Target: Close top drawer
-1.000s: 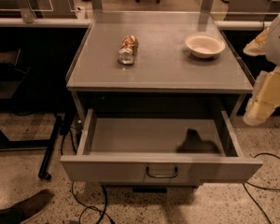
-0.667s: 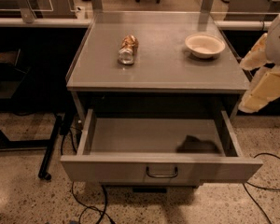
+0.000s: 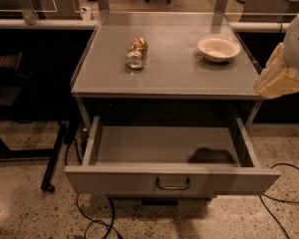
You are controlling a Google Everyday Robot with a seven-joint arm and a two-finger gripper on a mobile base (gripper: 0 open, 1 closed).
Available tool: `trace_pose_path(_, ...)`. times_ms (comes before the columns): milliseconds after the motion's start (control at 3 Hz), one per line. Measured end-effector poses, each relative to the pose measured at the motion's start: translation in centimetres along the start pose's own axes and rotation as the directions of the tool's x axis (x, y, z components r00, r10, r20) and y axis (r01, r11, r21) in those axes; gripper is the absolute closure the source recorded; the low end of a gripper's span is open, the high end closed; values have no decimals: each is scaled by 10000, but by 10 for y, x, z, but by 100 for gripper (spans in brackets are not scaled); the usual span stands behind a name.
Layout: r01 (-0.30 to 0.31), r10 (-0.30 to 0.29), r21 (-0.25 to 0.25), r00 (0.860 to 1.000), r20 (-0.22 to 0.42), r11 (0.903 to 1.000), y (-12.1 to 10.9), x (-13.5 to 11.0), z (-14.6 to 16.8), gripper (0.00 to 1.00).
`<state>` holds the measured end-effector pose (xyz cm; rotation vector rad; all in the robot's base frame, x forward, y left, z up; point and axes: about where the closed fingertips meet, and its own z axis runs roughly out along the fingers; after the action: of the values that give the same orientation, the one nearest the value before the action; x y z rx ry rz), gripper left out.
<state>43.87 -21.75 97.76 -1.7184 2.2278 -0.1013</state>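
The top drawer (image 3: 124, 179) is a wide grey metal drawer under the grey table top (image 3: 169, 76). It stands pulled far out toward me and its inside is empty. A small dark wire handle (image 3: 173, 184) sits at the centre of its front panel. My gripper (image 3: 280, 79), cream-coloured, hangs at the right edge of the view. It is beside the table's right front corner, above the drawer and apart from it.
A crumpled metal can (image 3: 136, 53) lies on the table top and a white bowl (image 3: 219, 48) stands to its right. Cables (image 3: 97, 218) trail on the speckled floor below the drawer. A dark stand leg (image 3: 55, 156) is at the left.
My gripper has closed at the right edge, at about the same height above the table top. The drawer has not moved.
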Motion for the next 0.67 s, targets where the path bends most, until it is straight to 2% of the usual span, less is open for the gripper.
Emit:
trace_pose_path(333,-71,69,157,9999,128,9999,-3,2,-4,100)
trace_pose_path(667,-471,472,-93,9988,107,9988,21,11,10,100)
